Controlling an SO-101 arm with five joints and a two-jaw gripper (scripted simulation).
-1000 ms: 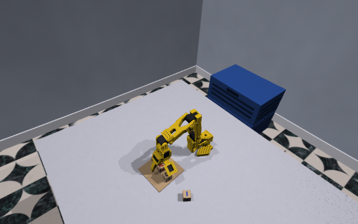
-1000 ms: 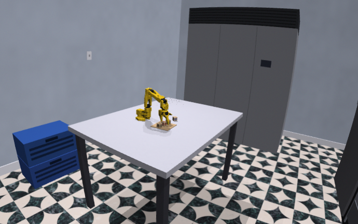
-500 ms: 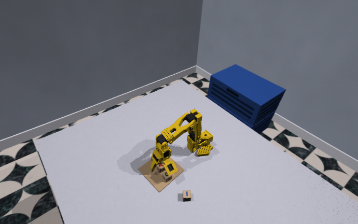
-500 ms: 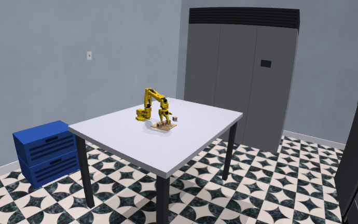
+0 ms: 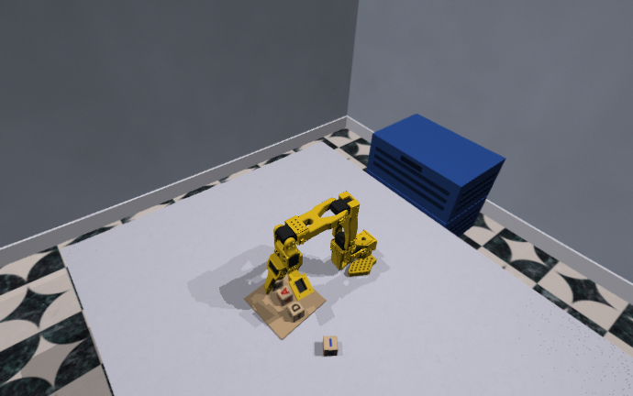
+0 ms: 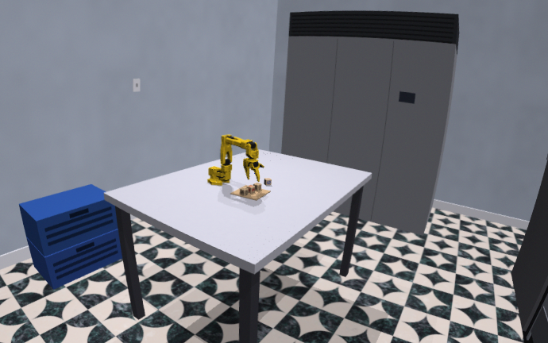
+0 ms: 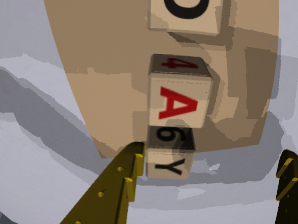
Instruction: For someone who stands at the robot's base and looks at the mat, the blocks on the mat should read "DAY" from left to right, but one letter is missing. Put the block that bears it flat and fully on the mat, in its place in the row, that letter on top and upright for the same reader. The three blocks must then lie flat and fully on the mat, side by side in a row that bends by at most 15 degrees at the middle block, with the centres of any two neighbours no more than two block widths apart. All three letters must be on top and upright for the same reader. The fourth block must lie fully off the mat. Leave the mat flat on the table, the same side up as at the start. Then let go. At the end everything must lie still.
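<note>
The tan mat lies on the table. The D block, the red A block and the Y block stand on it in a row, apart, letters on top. In the wrist view the row runs D, A, Y from top to bottom, the letters' tops all toward the right. My gripper is open and empty, above the blocks. In the top view the gripper partly hides the Y block.
The fourth block, with a blue I-like mark on top, lies on the table off the mat, beyond its D side. A blue cabinet stands beside the table.
</note>
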